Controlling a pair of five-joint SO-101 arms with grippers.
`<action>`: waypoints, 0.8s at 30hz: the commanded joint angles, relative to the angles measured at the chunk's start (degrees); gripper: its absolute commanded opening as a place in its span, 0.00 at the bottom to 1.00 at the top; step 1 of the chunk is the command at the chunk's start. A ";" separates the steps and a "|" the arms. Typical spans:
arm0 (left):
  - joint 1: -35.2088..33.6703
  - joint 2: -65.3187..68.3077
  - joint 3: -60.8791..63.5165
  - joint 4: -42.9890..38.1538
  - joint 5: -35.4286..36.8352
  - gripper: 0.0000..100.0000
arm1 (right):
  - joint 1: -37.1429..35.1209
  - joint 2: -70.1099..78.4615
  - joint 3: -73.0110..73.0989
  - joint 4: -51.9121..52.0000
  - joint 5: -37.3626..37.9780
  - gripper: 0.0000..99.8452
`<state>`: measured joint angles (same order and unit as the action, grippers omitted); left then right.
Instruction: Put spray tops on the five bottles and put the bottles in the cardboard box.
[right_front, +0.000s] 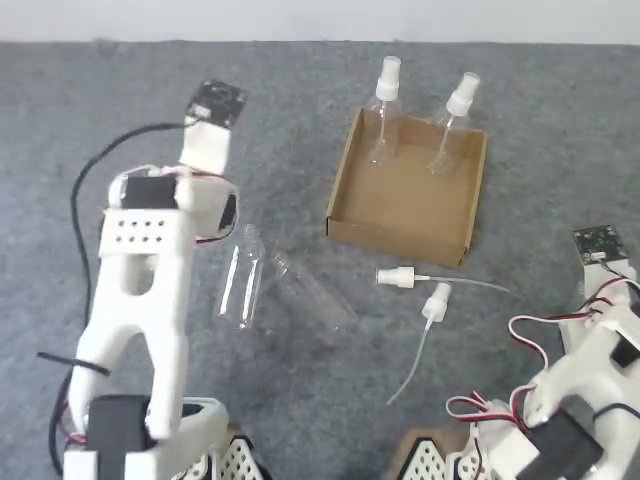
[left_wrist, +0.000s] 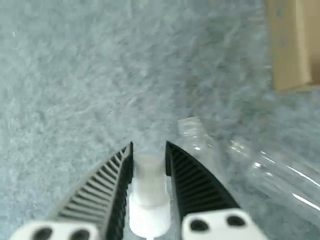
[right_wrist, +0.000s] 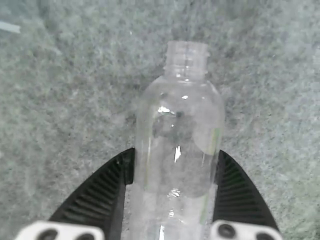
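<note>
Operator, your left hand (left_wrist: 148, 147) is clamping a white plastic spray top (left_wrist: 148, 195) above the grey fuzzy counter (left_wrist: 75, 75); your right hand (right_wrist: 175, 154) is gripping a clear uncapped plastic bottle (right_wrist: 182, 115); two capped bottles (right_front: 385, 120) are standing in the brown cardboard box (right_front: 398, 236).

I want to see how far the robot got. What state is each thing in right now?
Left hand: shut on a spray top.
Right hand: shut on a topless bottle.
Boxed bottles: standing, tops on.
Loose bottles: lying down, no tops.
Loose spray tops: lying down, on no bottle.
Cardboard box: open, two bottles inside.
</note>
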<state>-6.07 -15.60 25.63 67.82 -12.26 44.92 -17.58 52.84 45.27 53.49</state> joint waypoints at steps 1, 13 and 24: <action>-3.69 0.79 0.48 -5.36 0.35 0.01 | 0.75 -0.40 -0.35 -0.84 0.62 0.16; -5.89 36.57 -16.31 -8.88 0.35 0.08 | 0.75 -0.75 1.41 -1.27 0.97 0.16; -6.86 35.08 -19.30 0.18 -1.23 0.08 | 0.66 -0.92 1.41 -1.27 0.97 0.16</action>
<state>-12.75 22.99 9.01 66.77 -12.44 44.92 -17.67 54.33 44.66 53.58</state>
